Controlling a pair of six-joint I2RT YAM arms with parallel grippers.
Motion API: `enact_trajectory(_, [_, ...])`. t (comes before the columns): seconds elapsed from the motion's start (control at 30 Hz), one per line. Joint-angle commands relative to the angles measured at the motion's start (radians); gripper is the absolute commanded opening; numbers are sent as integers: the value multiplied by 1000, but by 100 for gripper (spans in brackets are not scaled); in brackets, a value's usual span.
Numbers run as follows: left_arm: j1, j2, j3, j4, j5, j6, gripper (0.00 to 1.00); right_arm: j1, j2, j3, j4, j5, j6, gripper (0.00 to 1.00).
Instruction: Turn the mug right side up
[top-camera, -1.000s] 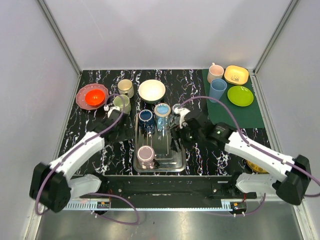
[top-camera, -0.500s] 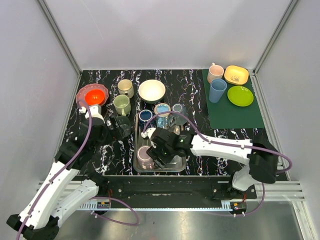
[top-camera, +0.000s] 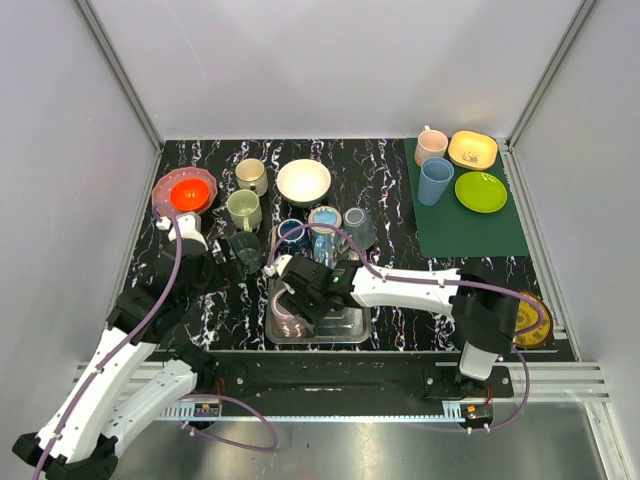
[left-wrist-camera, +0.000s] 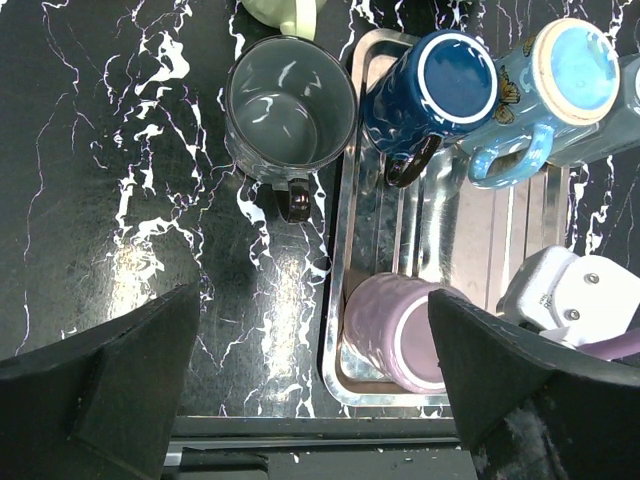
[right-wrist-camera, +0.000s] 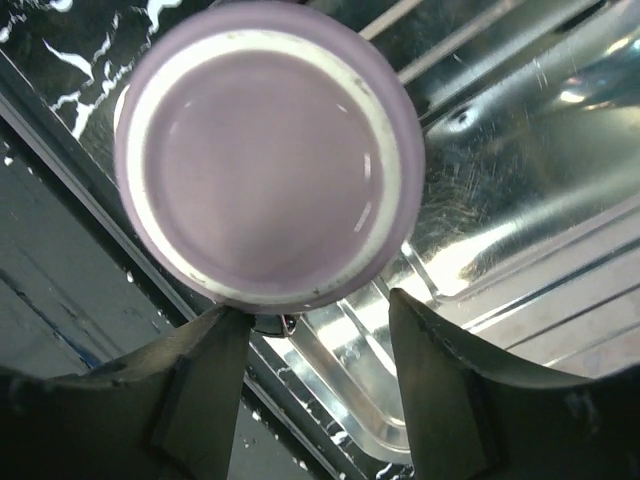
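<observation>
The purple mug (top-camera: 288, 312) stands upside down, base up, at the near left corner of the metal tray (top-camera: 350, 327). It also shows in the left wrist view (left-wrist-camera: 395, 335) and in the right wrist view (right-wrist-camera: 265, 165), where its ringed base faces the camera. My right gripper (top-camera: 300, 290) hovers over it, open and empty (right-wrist-camera: 320, 400), with the mug's near rim just beyond its left finger (right-wrist-camera: 195, 385). My left gripper (top-camera: 210, 265) is open and empty (left-wrist-camera: 320, 400) over the table left of the tray.
A dark grey mug (left-wrist-camera: 290, 110) stands upright just left of the tray. A dark blue mug (left-wrist-camera: 440, 90) and a light blue mug (left-wrist-camera: 560, 75) sit at the tray's far end. Bowls, cups and plates stand along the back (top-camera: 303, 182) and on a green mat (top-camera: 470, 215).
My right gripper swung left across the tray to above the purple mug. My left arm drew back toward the left, and the grey mug now stands uncovered beside the tray.
</observation>
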Motion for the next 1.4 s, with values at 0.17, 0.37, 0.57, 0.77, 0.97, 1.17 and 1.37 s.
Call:
enact_trajectory(0.17, [-2, -17, -31, 44, 3, 11, 99, 8, 67, 78, 56, -7, -27, 32])
enact_trajectory(0.37, [-2, -20, -37, 53, 23, 8, 99, 10, 49, 62, 51, 31, -3, 0])
enact_trajectory(0.57, [-2, -43, -13, 53, -14, -1, 99, 10, -237, -3, 84, 73, 92, 0])
enact_trajectory(0.77, [-2, -122, 22, 103, -46, -32, 99, -56, -515, -75, 192, 0, 224, 0])
enact_trajectory(0.97, [-2, -263, -33, 362, 209, -83, 99, -288, -803, -311, 632, -275, 472, 0])
enact_trajectory(1.17, [-4, -329, -246, 884, 622, -289, 99, -412, -829, -388, 981, -447, 658, 0])
enact_trajectory(1.37, [-4, -215, -399, 1281, 748, -497, 99, -434, -793, -434, 1246, -525, 813, 0])
